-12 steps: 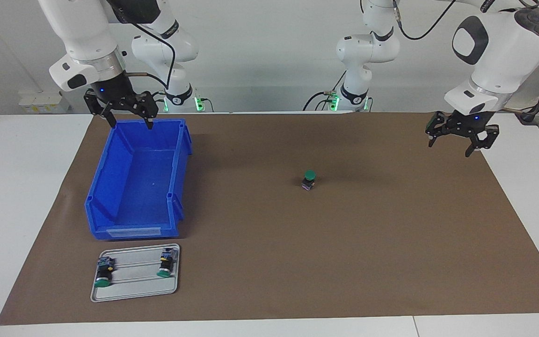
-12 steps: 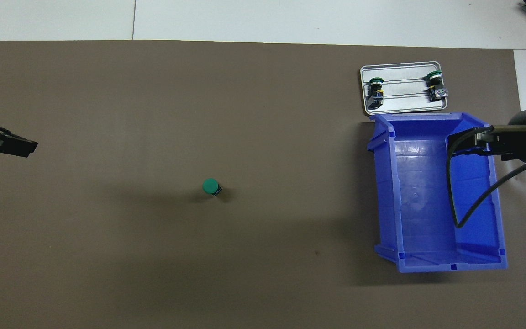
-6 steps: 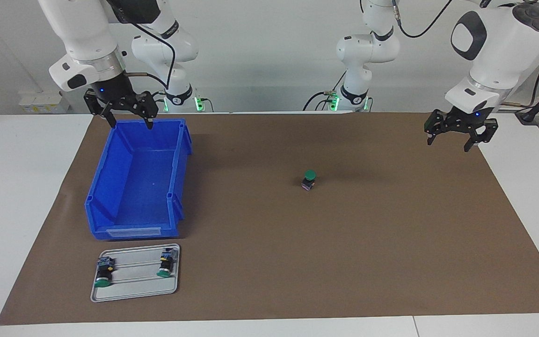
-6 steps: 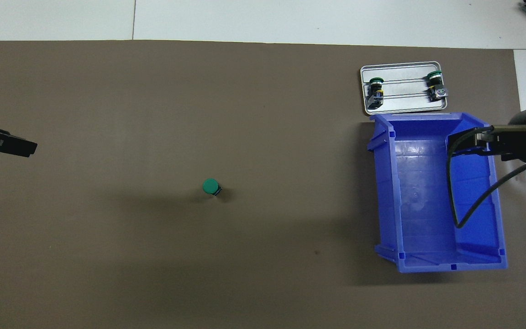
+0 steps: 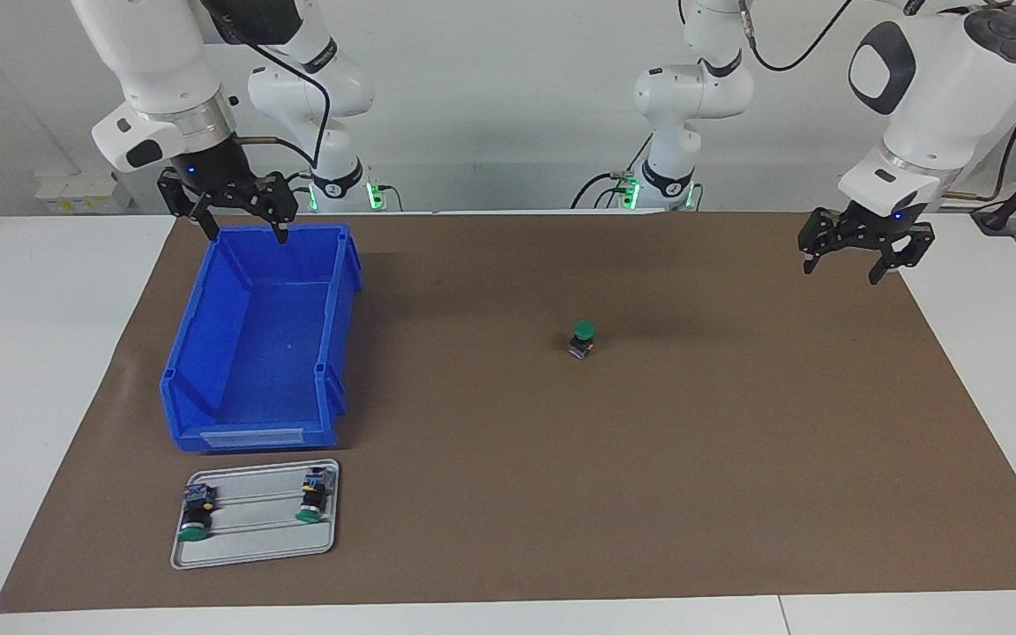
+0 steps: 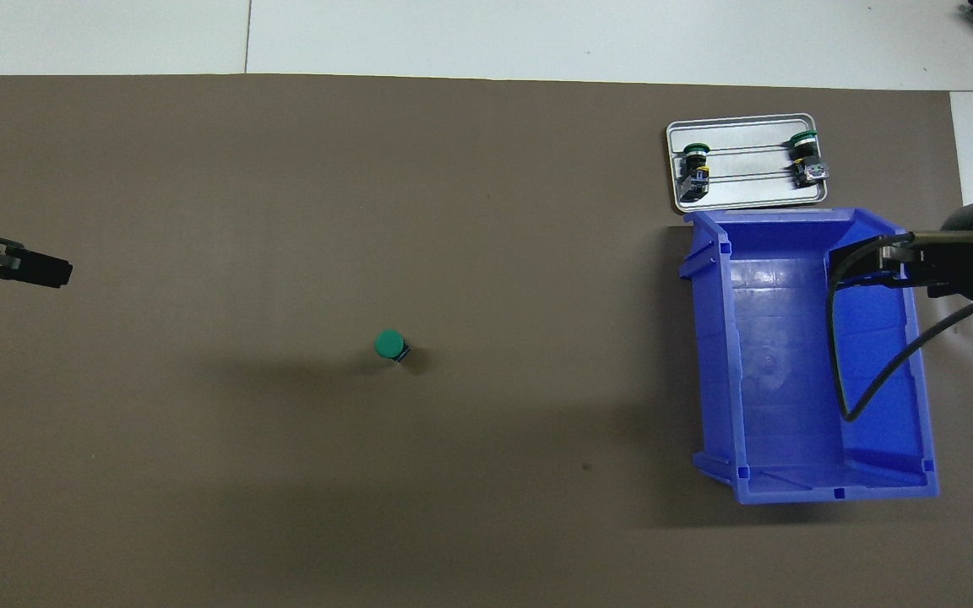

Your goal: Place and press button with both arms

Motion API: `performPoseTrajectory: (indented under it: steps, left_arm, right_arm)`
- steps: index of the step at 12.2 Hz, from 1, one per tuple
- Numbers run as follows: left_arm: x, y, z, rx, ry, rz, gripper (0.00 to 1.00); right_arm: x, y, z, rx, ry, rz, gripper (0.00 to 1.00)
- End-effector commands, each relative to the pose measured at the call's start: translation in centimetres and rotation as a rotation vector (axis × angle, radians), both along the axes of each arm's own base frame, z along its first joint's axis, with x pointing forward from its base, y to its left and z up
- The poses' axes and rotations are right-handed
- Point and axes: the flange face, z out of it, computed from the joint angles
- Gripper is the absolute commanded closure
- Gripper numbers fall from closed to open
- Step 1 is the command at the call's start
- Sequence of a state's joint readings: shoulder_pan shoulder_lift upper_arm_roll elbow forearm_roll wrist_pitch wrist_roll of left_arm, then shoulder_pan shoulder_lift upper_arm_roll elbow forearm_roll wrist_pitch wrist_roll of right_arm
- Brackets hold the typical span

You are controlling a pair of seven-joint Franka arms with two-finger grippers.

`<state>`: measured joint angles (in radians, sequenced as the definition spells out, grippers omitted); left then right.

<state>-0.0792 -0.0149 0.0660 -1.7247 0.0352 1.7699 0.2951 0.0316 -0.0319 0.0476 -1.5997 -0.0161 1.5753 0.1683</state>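
Since a second ago, only the left gripper [image 5: 855, 263] has shifted: it has been drawn slightly toward the robots' end over the mat's edge, and its fingers have been brought somewhat closer together, though a gap is seen between the tips and nothing is held. All else is unchanged.

Right gripper [image 5: 243, 232]: held over the tray-side half of the blue plastic open-topped bin [image 5: 208, 353], fingers spread wide, empty. This arm is judged to be waiting.

Green-capped push-button with black body [image 5: 583, 339]: standing upright on the brown paper mat [image 5: 649, 494], cap upward, near the middle of the table and well apart from both grippers. Its long axis is vertical, so the cap is presented to a press from above.

Two more green-capped push-buttons [image 5: 195, 514] [image 5: 313, 496] are lying on their sides on the small grey metal tray [image 5: 252, 547], placed just beside the bin, farther from the robots.

Key relation: the upright button lies toward the table's middle from the left gripper and nearer to the robots than the spot it is over. The left gripper looks somewhat nearer to it than the right one. Placement is judged done; pressing not yet done.
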Motion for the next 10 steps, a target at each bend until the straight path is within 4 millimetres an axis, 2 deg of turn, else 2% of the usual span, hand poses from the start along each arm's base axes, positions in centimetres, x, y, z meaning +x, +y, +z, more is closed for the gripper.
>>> performPoseTrajectory:
  steps: [1,2,3,7,10]
  left_arm:
    - [-1.6,-4.4,-0.3,0.011,0.016,0.095,0.7]
    - [-2.0,-6.4,-0.2,0.007,0.012,0.125,0.94]
    - [-2.3,-7.9,-0.5,0.004,0.011,0.138,1.0]
    - [-3.7,-13.7,-0.9,-0.042,-0.004,0.156,1.0]
    - [-6.2,-18.1,-3.1,-0.107,-0.042,0.177,1.0]
  right_arm:
    - [-0.6,-0.3,0.2,0.003,-0.003,-0.011,0.0]
    - [-0.6,-0.3,0.2,0.003,-0.003,-0.011,0.0]
    - [-0.6,-0.3,0.2,0.003,-0.003,-0.011,0.0]
    - [-0.6,-0.3,0.2,0.003,-0.002,-0.012,0.0]
    - [-0.6,-0.3,0.2,0.003,0.001,-0.018,0.0]
